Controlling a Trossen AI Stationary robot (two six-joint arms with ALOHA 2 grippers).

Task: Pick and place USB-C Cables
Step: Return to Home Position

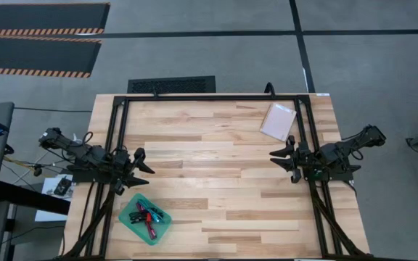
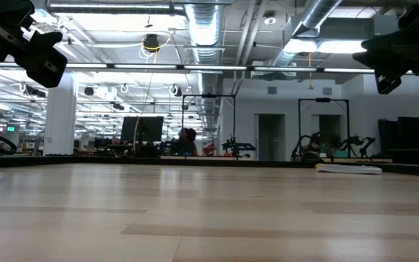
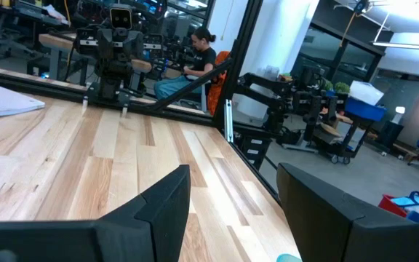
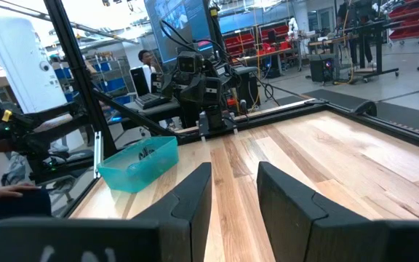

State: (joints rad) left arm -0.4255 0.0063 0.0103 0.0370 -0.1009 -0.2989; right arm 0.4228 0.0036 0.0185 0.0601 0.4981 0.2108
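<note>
Several short USB-C cables, magenta, red-black and dark among them, lie bundled inside a teal tray near the table's near-left corner. In the right wrist view the tray stands on the table's far side from that camera. My left gripper hovers open just beyond the tray's far edge, its fingers pointing toward the table's middle. My right gripper hovers open at the table's right side, facing left. Both are above the table and hold nothing.
A flat white-pink packet lies near the far-right corner, also seen in the low view and left wrist view. A black frame borders the table. A person sits beyond the table's right side.
</note>
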